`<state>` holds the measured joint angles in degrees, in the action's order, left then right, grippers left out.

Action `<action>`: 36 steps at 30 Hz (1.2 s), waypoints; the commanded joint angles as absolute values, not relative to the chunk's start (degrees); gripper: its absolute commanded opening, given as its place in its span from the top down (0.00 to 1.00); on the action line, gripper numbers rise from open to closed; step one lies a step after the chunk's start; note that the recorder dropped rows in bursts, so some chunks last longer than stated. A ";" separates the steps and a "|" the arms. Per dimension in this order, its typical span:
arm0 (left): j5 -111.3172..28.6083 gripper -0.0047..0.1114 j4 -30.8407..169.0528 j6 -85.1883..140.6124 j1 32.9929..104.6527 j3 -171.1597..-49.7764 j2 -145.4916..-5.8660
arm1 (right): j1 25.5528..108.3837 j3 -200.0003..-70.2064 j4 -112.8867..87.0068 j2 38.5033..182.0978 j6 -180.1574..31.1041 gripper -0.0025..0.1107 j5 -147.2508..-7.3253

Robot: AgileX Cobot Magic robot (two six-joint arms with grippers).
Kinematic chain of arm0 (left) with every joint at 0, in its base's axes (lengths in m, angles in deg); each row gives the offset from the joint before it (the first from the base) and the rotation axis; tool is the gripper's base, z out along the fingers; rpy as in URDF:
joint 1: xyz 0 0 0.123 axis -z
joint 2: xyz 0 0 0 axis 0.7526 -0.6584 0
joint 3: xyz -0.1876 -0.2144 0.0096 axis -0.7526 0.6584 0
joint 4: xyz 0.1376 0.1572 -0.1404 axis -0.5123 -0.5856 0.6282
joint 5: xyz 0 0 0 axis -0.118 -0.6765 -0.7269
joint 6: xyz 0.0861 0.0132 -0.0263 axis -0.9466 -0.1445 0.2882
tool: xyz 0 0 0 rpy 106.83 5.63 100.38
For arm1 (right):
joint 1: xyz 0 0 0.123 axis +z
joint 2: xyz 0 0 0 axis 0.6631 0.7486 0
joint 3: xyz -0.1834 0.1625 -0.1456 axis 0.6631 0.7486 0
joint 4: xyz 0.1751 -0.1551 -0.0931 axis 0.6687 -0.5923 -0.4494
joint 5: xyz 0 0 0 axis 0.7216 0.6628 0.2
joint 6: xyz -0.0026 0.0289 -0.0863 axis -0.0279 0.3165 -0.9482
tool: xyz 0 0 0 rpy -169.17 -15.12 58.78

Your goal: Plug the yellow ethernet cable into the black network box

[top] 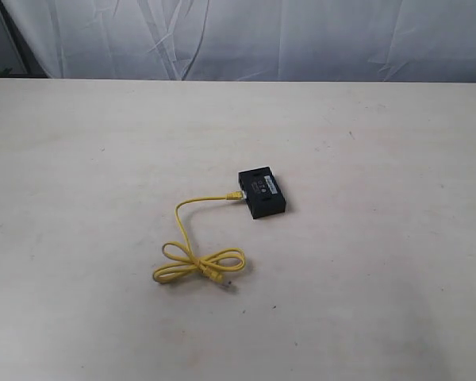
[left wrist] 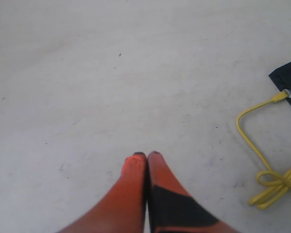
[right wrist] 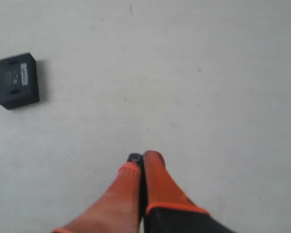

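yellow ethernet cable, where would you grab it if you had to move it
Probably the knotted bundle of the thin yellow ethernet cable, from above: the loops lie flat and bunched, clear of the small black plastic network box, where its other end sits at the port.

high exterior overview, wrist views downward, shared box (top: 262, 192)

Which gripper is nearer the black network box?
Hard to call. The left gripper and right gripper are both shut, empty and well clear of the black network box, on opposite sides.
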<state>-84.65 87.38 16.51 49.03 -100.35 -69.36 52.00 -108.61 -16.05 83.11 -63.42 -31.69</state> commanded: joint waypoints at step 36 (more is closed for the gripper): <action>-84.62 0.96 86.77 16.61 48.94 -99.94 -68.87 | 48.08 -98.82 -17.52 62.16 -63.31 0.98 -40.76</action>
